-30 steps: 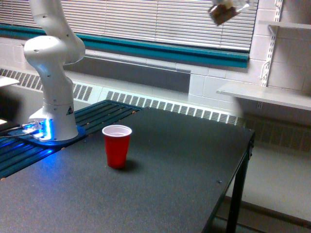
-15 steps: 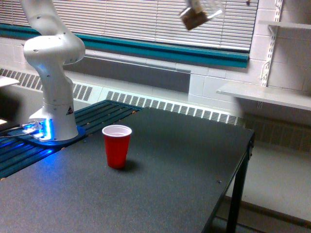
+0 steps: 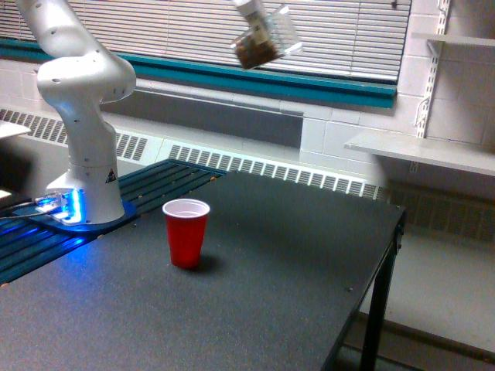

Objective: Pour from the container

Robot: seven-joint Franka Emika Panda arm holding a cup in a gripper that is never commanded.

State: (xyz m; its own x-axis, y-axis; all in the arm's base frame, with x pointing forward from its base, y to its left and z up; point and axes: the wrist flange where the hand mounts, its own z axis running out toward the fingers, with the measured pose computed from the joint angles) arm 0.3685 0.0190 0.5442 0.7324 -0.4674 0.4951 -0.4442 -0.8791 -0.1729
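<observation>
Gripper [image 3: 249,9]: seen only in part at the top edge of the exterior view; the jaws are cropped, so their spacing cannot be told, though the container is evidently carried by it.

Container [image 3: 265,42]: a small clear cup, held tilted, high above the red cup [image 3: 186,232] and off toward the exterior view's right of it. Brown contents are gathered at its lower end; they may be nuts, but the blur does not allow certainty. Nothing is seen falling from it.

Red cup: upright on the dark table [image 3: 263,309], mouth open, white inside, apparently empty. The arm's base [image 3: 85,193] stands near it, on the exterior view's left.

Handling, as judged: the container is taken to be light, thin-walled and easily crushed, its smooth wall somewhat slippery. A hold around the upper wall or near the rim is thought best, firm enough to prevent slipping yet not so firm that the wall buckles. Loose, hard contents are expected to shift suddenly and tumble out in a rush once the tilt is steepened.

Stage, as judged: the pour is not yet begun; the container must first be brought over the red cup and lower.
</observation>
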